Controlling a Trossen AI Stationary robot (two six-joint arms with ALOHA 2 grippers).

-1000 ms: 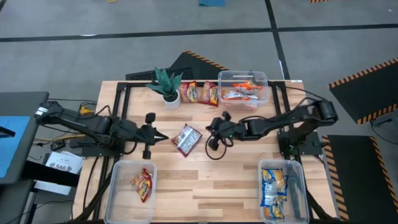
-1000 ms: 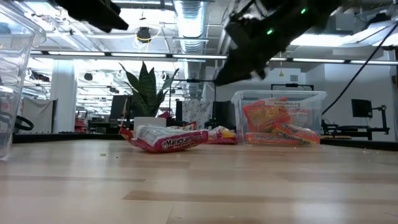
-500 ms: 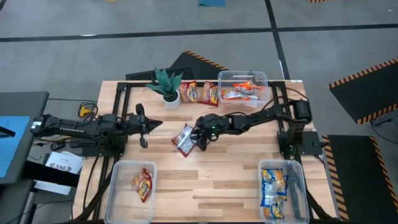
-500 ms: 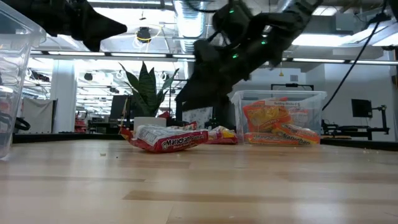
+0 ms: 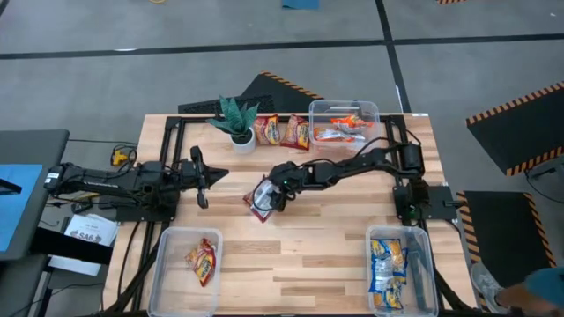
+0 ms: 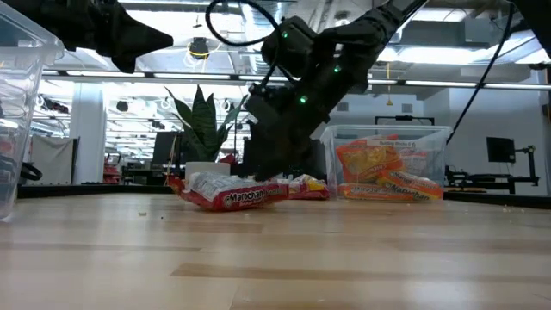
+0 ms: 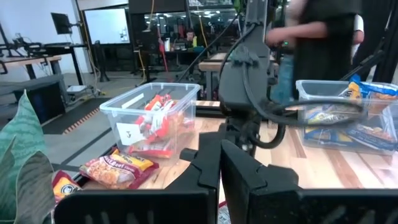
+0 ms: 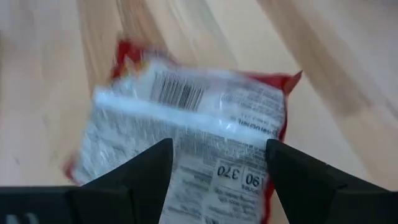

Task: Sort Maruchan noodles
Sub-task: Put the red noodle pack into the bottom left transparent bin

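A red-white Maruchan packet (image 5: 261, 201) lies flat on the middle of the table, its printed back up in the right wrist view (image 8: 186, 124). My right gripper (image 5: 277, 195) is low over it and open, one finger (image 8: 140, 177) on either side of the packet's near part. In the low view it reaches down to the packet's top (image 6: 232, 191). My left gripper (image 5: 214, 173) hovers shut to the left of the packet, clear of the table. Two orange-yellow packets (image 5: 282, 131) lie at the far edge beside the plant. My right gripper comes at the red-white packet from above, slanting from the table's right, fingers spread over its end nearer the gripper (image 8: 217, 177). Whether the fingertips touch the wrapper, I cannot tell. The packet lies flat on the table.
A clear bin (image 5: 374, 113) with orange packets stands at the far edge. A bin (image 5: 164, 264) with a red packet is near left, and a bin (image 5: 425, 264) with blue-yellow packets near right. A potted plant (image 5: 236, 119) stands far left. A person (image 7: 323, 37) is to the right of the table.
My right gripper has swung toward the table's left edge and come down over the red-white packet, which has stayed where it was. My left gripper has drawn back toward the left and far edges and then held still.
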